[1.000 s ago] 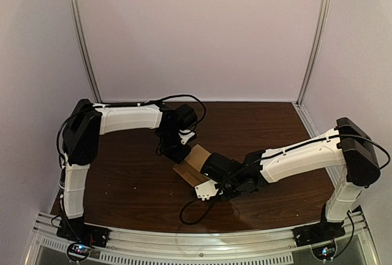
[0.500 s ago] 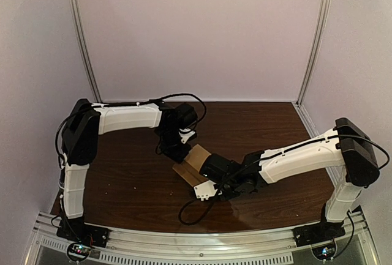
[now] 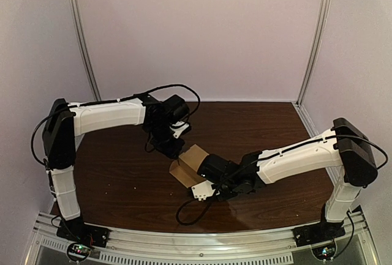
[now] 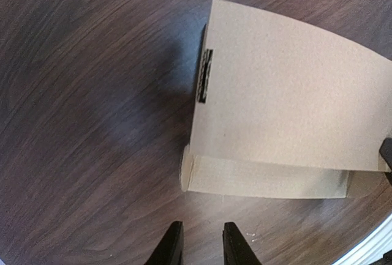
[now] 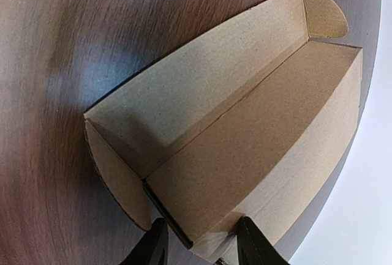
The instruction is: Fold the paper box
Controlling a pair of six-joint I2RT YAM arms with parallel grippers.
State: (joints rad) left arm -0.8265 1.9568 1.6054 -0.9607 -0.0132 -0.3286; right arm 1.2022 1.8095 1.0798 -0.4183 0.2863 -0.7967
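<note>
The brown paper box lies partly folded on the dark wood table, its lid panel raised. In the right wrist view the box shows an open trough with rounded end flaps. My right gripper is shut on its near corner, a finger on each side of the wall. My left gripper hangs just beyond the box's far left side, apart from it. In the left wrist view the box lies ahead of the left gripper, whose jaws stand narrowly open with nothing between them.
A black cable loops on the table in front of the right gripper. The metal front rail runs along the near edge. Two upright posts and pale walls close the back and sides.
The left arm has drawn back slightly to the left, its gripper still just beside the box. The box and right gripper have shifted slightly left.
</note>
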